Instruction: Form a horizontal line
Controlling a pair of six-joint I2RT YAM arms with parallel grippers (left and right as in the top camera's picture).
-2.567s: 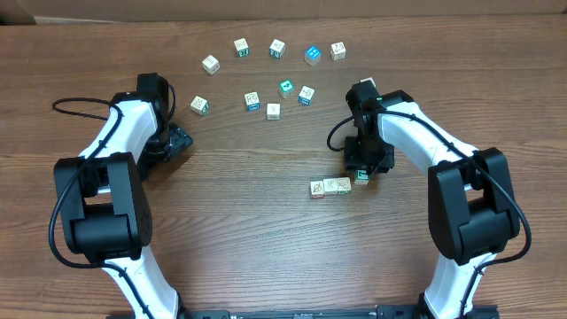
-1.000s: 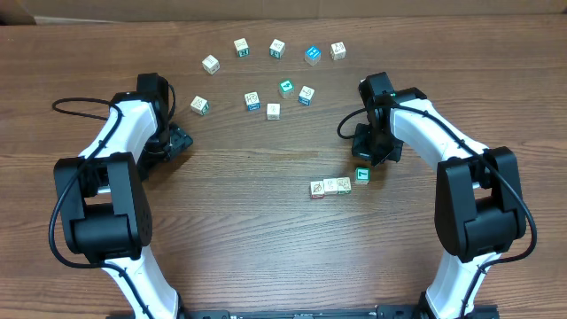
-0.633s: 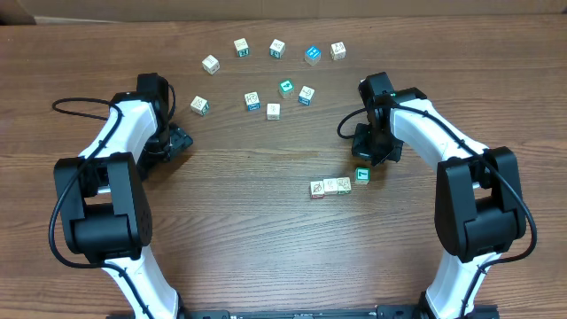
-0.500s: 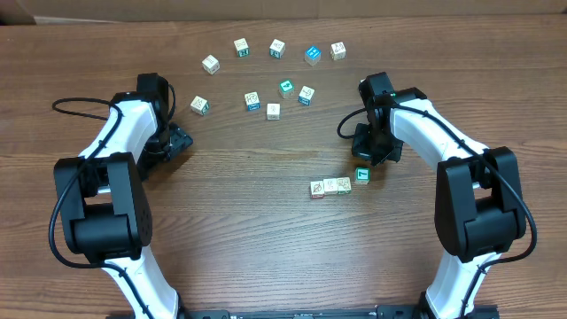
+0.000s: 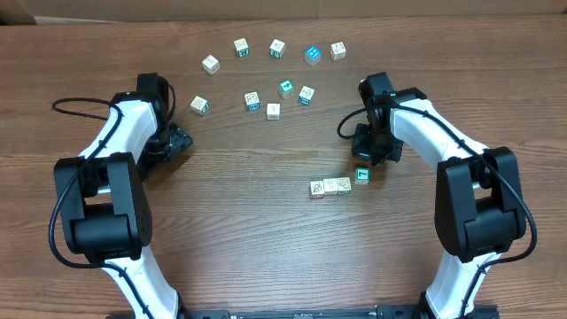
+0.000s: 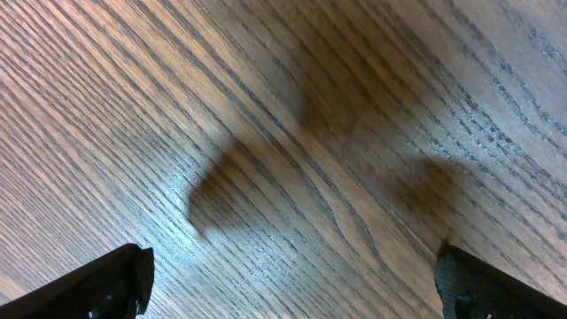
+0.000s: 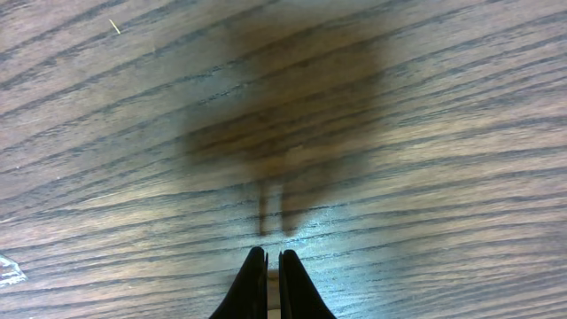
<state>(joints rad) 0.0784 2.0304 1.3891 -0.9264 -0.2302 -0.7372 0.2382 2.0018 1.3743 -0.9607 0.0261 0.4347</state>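
Since a couple of seconds back the right gripper (image 5: 370, 156) has pulled off the line (image 5: 330, 186) toward the far side, and that uncovered a green cube (image 5: 361, 175) at the line's right end; over the last second nothing has budged. The line itself sits just below that gripper: three tan/white cubes touching in a row, with the green one just beside the right end but nudged a bit to the far side, so it's not flush. I can't tell if it actually touches its neighbour. The right gripper's fingers are pressed together with nothing between them, hanging over bare table (image 5: 266, 248). The left gripper (image 5: 180, 140) is well off to the left of the line, jaws spread wide and empty. My read: the fourth cube has just been dropped off and the next move is either nudging green into line or fetching another from the loose cubes (image 5: 274, 111) beyond the line. No boxes or trays anywhere, so nothing to report there.
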